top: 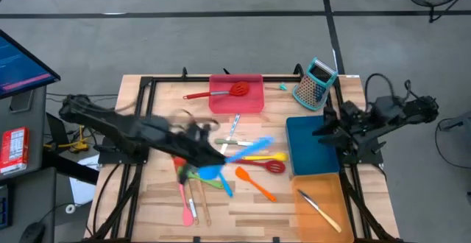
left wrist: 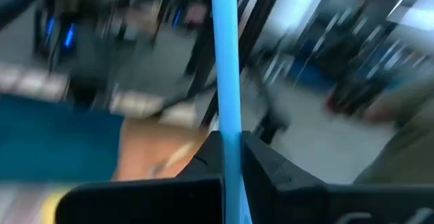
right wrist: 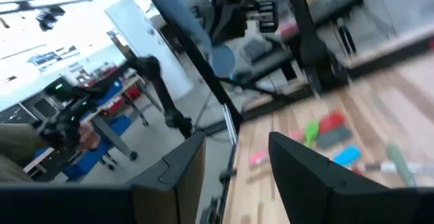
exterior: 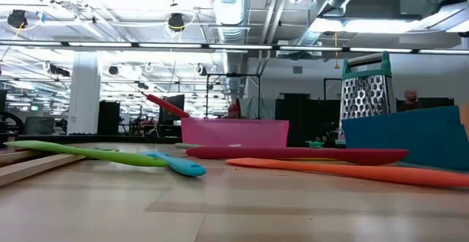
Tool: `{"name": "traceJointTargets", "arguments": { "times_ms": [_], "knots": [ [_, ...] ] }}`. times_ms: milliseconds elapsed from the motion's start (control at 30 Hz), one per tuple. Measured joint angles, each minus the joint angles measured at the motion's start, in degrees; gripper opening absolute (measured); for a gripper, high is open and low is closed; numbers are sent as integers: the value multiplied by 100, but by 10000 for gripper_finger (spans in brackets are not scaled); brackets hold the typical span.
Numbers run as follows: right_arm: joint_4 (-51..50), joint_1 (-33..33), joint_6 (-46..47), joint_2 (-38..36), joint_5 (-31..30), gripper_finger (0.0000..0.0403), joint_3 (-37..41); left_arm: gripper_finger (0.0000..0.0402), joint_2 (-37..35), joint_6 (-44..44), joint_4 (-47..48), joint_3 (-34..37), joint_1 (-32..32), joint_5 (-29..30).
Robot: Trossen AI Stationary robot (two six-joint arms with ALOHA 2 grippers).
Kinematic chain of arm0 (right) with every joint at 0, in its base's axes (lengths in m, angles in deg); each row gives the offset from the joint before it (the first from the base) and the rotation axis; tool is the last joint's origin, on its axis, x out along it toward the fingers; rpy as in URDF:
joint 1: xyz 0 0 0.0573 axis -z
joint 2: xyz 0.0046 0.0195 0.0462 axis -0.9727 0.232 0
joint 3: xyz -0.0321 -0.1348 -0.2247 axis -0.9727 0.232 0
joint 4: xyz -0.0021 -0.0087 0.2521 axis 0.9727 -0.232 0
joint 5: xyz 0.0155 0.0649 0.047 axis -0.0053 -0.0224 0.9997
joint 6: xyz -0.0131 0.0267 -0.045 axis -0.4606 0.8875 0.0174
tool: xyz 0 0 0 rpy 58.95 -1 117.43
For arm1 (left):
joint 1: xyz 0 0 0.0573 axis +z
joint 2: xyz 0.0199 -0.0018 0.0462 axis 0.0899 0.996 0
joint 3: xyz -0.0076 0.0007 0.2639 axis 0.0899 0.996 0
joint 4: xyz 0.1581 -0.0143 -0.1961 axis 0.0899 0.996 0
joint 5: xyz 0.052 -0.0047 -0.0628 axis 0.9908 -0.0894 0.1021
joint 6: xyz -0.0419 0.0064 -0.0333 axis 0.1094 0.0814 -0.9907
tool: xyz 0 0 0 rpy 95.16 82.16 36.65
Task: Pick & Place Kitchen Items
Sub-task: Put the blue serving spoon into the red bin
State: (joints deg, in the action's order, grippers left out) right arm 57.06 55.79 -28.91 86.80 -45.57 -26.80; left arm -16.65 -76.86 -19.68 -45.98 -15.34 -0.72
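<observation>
**Left gripper lifted a blue utensil above the pile**

The left gripper (top: 213,149) was over the middle of the table (top: 243,199), its fingers (left wrist: 261,157) closed tight on the handle of a blue utensil (top: 246,149). The handle passed straight between them in the left wrist view.

Below it the other kitchen items (top: 221,171) lay scattered: a yellow one, a red slotted one (top: 266,166), an orange spatula (top: 254,182), a green one and a pink one. A red turner (top: 221,92) rested in the pink-red tray (top: 250,103) at the far edge. The blue tray (top: 305,143) and the orange tray (top: 331,191), with one silver piece (top: 318,208) inside, stood along the right edge, the grater (top: 314,82) at the far right corner.

The right gripper (right wrist: 234,159) waited beside the right edge, its fingers apart and holding nothing. The near part of the table was bare wood.
</observation>
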Motion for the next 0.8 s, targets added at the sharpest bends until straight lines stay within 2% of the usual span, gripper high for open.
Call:
{"name": "traceJointTargets", "arguments": {
  "times_ms": [167,333,400,600,700,800],
  "knots": [
    [180,33,-424,-115,-289,161,-2,5,-735,-15,-825,-9,-9,-22],
    [167,31,-685,-111,-467,161,-2,5,-1111,26,-1357,-9,-9,-23],
    [181,31,-701,-104,-565,161,-2,5,-1183,28,-1447,-9,-9,-34],
    [639,31,-842,117,-1443,161,4,6,-1178,21,-1494,-9,-10,-239],
    [1067,35,-1147,347,-1479,161,1,6,-1118,-9,-1662,-9,-9,-508],
    [1317,30,-1289,622,-1448,161,0,6,-963,-13,-2465,-9,-10,-1076]
  ]
}}
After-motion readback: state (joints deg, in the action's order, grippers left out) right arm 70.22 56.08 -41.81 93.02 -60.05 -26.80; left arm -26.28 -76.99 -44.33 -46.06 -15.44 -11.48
